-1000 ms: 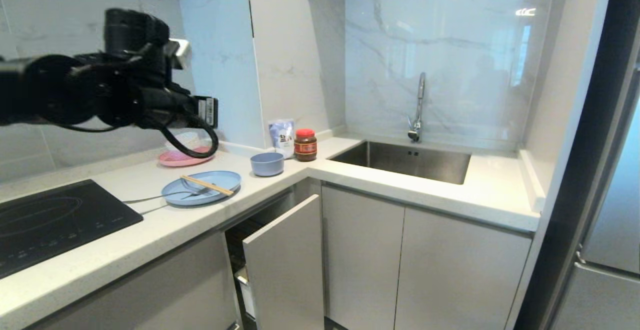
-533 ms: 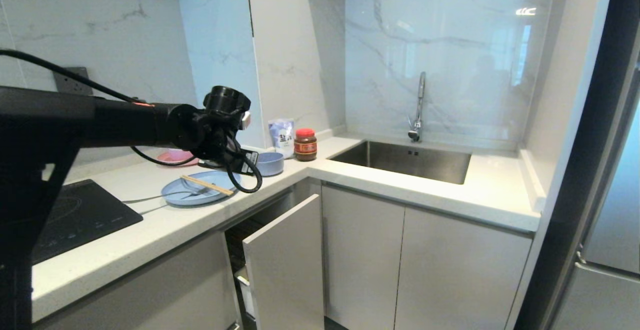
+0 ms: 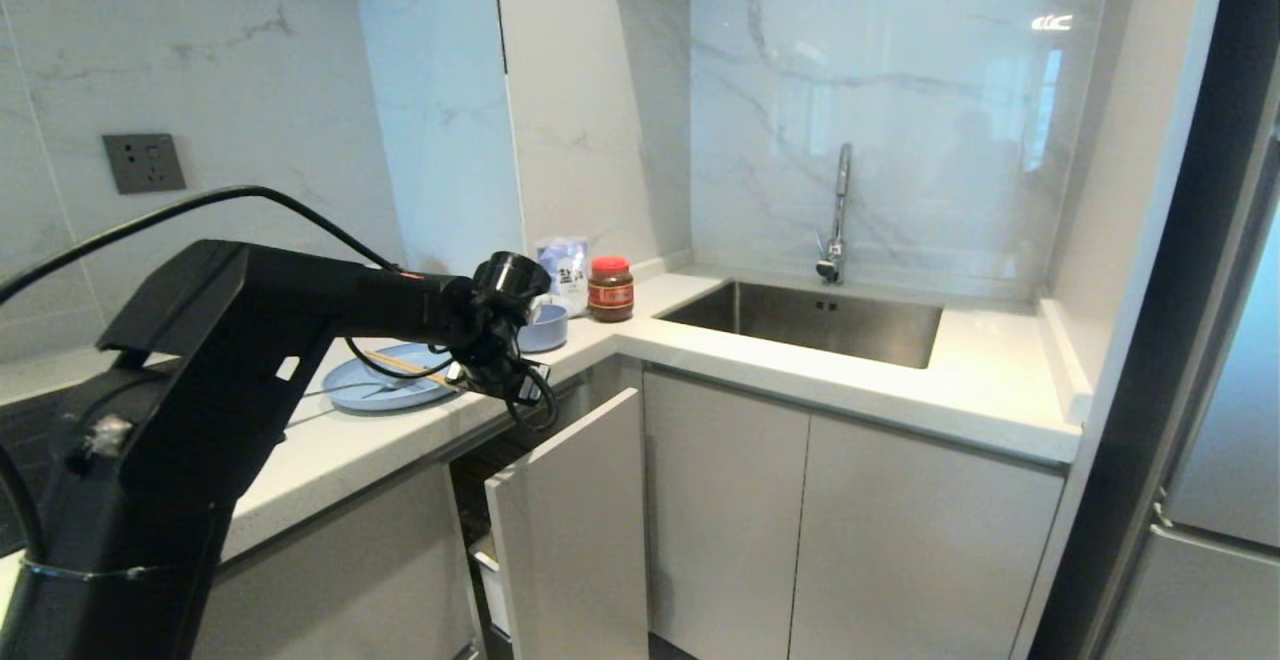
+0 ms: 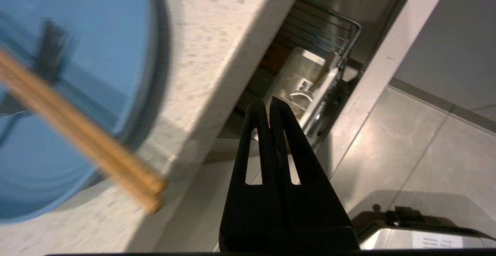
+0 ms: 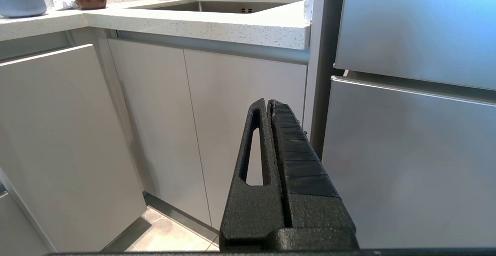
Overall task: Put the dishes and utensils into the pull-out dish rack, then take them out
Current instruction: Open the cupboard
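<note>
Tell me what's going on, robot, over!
Left claw shut, empty, over counter edge by half-open dish rack. Right claw shut, parked low. Blue plate with chopsticks, bowl not loaded. Nothing blocking.

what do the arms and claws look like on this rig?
Left arm: matte black, boxy link narrowing to round joints, with loose black cables looping over and under the wrist. Left claw: two black tapered fingers with long slot cut-outs. Right claw: same black wedge shape, one finger ribbed along its face. No markings legible.
</note>
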Motion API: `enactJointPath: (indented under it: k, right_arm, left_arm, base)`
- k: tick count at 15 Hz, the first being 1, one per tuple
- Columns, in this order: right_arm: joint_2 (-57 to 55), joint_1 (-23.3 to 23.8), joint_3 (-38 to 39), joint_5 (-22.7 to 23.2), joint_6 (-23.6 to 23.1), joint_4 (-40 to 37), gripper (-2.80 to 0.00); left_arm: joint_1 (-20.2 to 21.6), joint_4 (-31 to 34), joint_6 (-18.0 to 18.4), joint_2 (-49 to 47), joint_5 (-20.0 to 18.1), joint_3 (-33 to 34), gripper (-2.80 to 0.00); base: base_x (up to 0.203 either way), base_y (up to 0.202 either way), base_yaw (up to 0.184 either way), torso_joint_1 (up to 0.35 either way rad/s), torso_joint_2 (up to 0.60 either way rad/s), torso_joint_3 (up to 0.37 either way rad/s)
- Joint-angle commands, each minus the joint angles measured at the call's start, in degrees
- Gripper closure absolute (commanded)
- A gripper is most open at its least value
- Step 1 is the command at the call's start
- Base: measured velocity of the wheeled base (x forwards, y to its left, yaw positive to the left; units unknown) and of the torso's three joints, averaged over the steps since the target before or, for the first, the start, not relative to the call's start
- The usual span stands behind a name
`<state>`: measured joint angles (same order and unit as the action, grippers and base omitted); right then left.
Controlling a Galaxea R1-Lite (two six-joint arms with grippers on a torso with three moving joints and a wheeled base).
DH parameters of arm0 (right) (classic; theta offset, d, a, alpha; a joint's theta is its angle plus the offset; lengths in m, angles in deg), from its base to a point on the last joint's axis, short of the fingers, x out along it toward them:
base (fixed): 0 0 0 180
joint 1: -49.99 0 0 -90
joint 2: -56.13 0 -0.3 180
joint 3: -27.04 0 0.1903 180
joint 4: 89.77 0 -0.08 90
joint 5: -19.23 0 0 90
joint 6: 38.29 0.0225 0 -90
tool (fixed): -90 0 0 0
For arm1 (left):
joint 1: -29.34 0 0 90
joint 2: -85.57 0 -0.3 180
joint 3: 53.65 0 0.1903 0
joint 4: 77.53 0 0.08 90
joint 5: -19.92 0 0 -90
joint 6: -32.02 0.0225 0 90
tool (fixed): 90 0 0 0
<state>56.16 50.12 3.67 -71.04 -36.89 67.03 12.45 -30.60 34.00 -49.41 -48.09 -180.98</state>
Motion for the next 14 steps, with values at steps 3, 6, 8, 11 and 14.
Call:
enactJointPath:
  k: [3,6,8,11,14]
  right_arm:
    - [0.24,0.03,0.09,0.00,0.00,0.02,0.00]
    - [0.24,0.04,0.09,0.00,0.00,0.02,0.00]
    - [0.24,0.04,0.09,0.00,0.00,0.02,0.00]
    - [0.24,0.04,0.09,0.00,0.00,0.02,0.00]
    - [0.24,-0.05,0.09,0.00,0.00,0.02,0.00]
  left_arm:
    - [0.11,0.17,0.00,-4.05,-3.34,-1.24,0.00]
    - [0.11,0.02,-0.07,-5.48,-3.45,-1.79,0.00]
    - [0.20,-0.09,-0.20,-6.69,-3.36,-2.65,0.00]
    - [0.07,-1.46,-1.57,-6.90,-3.27,-2.62,0.00]
    - [-0.24,-1.75,-1.93,-7.66,-3.33,-2.21,0.00]
  base:
    - [0.000,0.000,0.000,0.000,0.00,0.000]
    - [0.000,0.000,0.000,0.000,0.00,0.000]
    - [0.000,0.000,0.000,0.000,0.00,0.000]
    - [0.000,0.000,0.000,0.000,0.00,0.000]
    - [0.000,0.000,0.000,0.000,0.00,0.000]
